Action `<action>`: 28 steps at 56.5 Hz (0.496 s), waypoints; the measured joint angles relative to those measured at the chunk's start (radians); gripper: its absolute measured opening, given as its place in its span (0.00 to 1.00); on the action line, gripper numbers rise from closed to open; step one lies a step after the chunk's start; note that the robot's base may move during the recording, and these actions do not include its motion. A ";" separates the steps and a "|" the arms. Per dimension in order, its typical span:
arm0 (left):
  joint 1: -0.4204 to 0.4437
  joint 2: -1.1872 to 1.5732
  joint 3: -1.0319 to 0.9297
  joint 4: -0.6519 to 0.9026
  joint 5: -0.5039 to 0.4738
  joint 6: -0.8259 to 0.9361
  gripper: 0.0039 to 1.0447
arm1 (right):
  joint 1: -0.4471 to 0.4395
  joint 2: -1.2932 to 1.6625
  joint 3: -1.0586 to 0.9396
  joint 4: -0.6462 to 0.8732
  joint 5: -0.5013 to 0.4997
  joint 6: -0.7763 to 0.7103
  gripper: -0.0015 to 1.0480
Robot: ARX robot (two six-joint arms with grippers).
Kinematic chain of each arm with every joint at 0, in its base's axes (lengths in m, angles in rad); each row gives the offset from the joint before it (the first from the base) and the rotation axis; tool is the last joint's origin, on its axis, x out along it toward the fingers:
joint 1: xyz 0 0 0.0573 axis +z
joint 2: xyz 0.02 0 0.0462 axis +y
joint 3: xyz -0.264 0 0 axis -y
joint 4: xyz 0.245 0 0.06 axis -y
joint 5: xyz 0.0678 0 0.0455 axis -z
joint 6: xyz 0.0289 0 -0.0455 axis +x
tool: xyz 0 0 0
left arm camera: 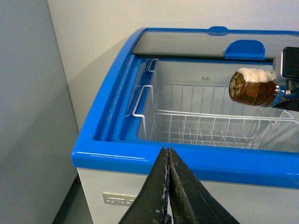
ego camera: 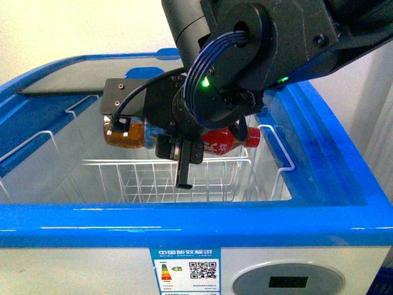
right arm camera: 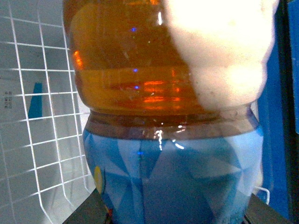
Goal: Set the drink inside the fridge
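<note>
The fridge [ego camera: 184, 222] is a white chest cooler with a blue rim, its top open over a white wire basket [ego camera: 153, 178]. My right gripper [ego camera: 181, 147] reaches in from the upper right and is shut on the drink bottle [ego camera: 123, 134], held sideways above the basket: amber liquid to the left, red cap to the right. The right wrist view is filled by the bottle [right arm camera: 163, 93], with its blue label between my right gripper [right arm camera: 173, 214]. My left gripper [left arm camera: 167, 156] is shut and empty, just outside the fridge's blue rim [left arm camera: 112, 102], and the bottle [left arm camera: 252, 86] shows beyond it.
The sliding glass lid [ego camera: 80, 77] is pushed to the back, its blue handle [left arm camera: 244, 49] on top. A grey wall or cabinet [left arm camera: 28, 93] stands close to the fridge's left side. An energy sticker [ego camera: 187, 270] and a small display [ego camera: 288, 283] are on the front.
</note>
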 joint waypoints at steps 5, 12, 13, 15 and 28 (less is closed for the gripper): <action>0.000 -0.058 0.000 -0.081 0.000 0.000 0.02 | 0.005 0.005 -0.021 0.011 0.000 -0.006 0.36; 0.000 -0.165 0.000 -0.174 0.000 0.000 0.02 | 0.006 0.011 -0.038 0.019 0.005 -0.006 0.36; 0.000 -0.167 0.000 -0.175 0.000 0.000 0.02 | 0.005 0.011 -0.040 0.020 0.006 -0.006 0.36; 0.000 -0.170 0.000 -0.177 0.000 0.000 0.02 | 0.005 0.011 -0.041 0.024 0.010 -0.006 0.36; 0.000 -0.175 0.000 -0.179 0.000 0.000 0.02 | -0.005 -0.006 -0.064 0.043 -0.046 0.017 0.75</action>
